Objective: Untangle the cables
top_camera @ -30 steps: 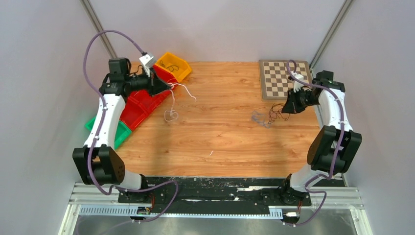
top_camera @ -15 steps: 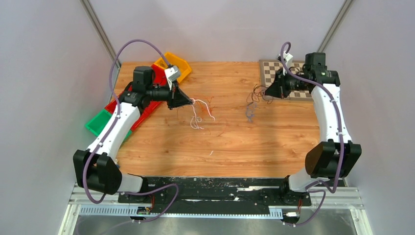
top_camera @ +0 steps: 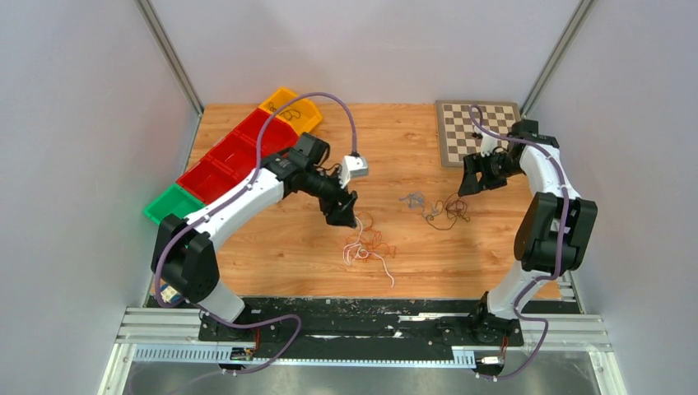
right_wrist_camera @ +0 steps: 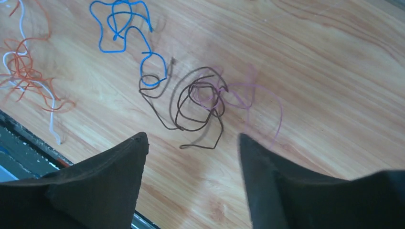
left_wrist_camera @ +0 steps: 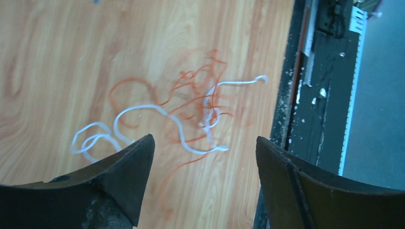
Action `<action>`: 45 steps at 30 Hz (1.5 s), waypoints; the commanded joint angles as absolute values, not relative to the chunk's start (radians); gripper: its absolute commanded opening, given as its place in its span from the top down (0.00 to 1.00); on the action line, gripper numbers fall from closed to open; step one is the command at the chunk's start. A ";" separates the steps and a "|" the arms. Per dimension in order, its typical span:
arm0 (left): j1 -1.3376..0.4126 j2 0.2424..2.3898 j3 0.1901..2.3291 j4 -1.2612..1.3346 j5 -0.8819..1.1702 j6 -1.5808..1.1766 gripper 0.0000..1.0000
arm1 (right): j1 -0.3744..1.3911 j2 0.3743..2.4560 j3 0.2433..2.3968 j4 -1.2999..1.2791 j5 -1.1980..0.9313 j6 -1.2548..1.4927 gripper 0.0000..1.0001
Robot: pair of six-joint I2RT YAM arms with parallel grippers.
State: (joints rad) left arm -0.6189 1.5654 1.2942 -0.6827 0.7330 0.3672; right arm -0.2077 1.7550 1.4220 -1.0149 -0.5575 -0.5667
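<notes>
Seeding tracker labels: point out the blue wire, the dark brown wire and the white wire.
Thin curly blue wire (right_wrist_camera: 112,50), right wrist view, bottom of its big loop.
Thin dark brown coiled wire (right_wrist_camera: 177,110), right wrist view, the coil's left side.
Thin curly white wire (left_wrist_camera: 143,106), left wrist view, top of its arch.

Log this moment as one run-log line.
left end effector: open, empty, aimed at thin curly white and orange-red wire tangle | right end effector: open, empty, aimed at thin blue, black and purple wire clump
</notes>
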 commanded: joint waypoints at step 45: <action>-0.507 1.661 0.896 -0.320 0.912 0.347 0.37 | 0.410 1.843 1.179 -0.627 -0.784 -0.321 1.00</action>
State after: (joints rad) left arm -0.4767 1.6623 0.8600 -0.2840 0.8635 0.2562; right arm 0.4118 1.9003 1.1912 -0.6323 -0.7837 -0.3126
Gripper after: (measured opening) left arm 0.580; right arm 0.022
